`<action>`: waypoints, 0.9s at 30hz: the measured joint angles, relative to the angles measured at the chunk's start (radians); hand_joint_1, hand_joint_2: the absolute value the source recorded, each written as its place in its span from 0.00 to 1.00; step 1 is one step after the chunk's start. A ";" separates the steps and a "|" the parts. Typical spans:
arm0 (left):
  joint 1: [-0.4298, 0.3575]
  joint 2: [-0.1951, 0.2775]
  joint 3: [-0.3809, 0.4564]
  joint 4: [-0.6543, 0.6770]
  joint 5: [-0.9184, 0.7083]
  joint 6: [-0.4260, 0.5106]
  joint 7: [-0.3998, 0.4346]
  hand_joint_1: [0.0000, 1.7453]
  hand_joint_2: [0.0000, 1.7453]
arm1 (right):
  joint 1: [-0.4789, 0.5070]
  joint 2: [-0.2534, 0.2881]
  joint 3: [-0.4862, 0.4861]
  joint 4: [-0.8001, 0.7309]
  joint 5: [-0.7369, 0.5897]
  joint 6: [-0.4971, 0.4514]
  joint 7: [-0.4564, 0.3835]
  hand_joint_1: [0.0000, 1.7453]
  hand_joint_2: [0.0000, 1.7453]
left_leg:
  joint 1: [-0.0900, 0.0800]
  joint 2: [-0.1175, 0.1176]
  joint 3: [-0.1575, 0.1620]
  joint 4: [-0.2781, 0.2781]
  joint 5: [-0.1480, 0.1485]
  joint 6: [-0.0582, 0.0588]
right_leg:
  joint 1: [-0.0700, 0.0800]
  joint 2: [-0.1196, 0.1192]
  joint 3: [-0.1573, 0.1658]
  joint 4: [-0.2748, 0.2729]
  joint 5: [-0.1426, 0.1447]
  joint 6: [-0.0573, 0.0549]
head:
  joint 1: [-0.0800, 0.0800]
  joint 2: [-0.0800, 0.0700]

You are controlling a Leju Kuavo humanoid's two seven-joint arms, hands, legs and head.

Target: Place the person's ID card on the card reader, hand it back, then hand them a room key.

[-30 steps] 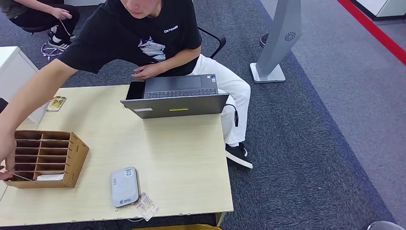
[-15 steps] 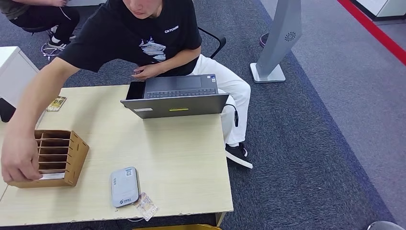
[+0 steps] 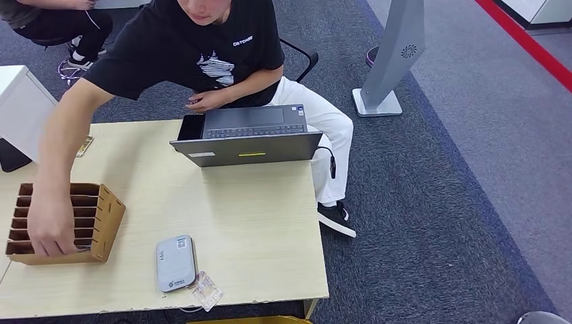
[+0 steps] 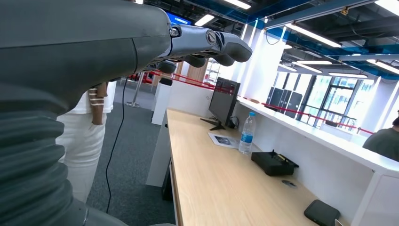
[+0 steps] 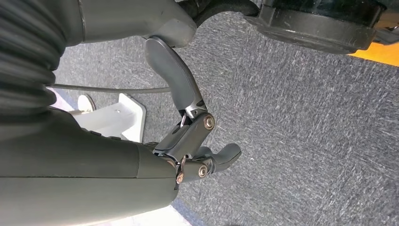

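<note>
Two idle robot hands, task barely begun

Landmark: the card reader (image 3: 175, 262) near the table's (image 3: 256, 223) front edge, nothing on it. Far to its left, a person's hand (image 3: 50, 229) reaches into the wooden slot box (image 3: 94, 219). Left hand (image 4: 197, 44) and right hand (image 5: 195, 141) hold nothing, fingers loosely curled. Next likely needs an ID card offered; none identifiable.
</note>
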 joint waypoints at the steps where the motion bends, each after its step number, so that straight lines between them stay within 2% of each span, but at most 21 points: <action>1: 0.000 0.000 0.000 0.000 0.000 -0.002 0.000 0.00 1.00 | 0.000 0.000 0.000 0.000 0.000 -0.001 0.000 0.00 1.00 | 0.000 0.000 0.000 0.000 0.000 0.000 | 0.000 0.000 0.000 0.000 0.000 0.000 | 0.000 0.000; 27: 0.000 0.000 -0.009 0.000 -0.019 -0.027 0.000 0.00 1.00 | 0.009 0.000 0.009 0.000 -0.001 -0.010 0.003 0.00 1.00 | 0.000 0.000 0.000 0.000 0.000 0.000 | 0.000 0.000 0.000 0.000 0.000 0.000 | 0.000 0.000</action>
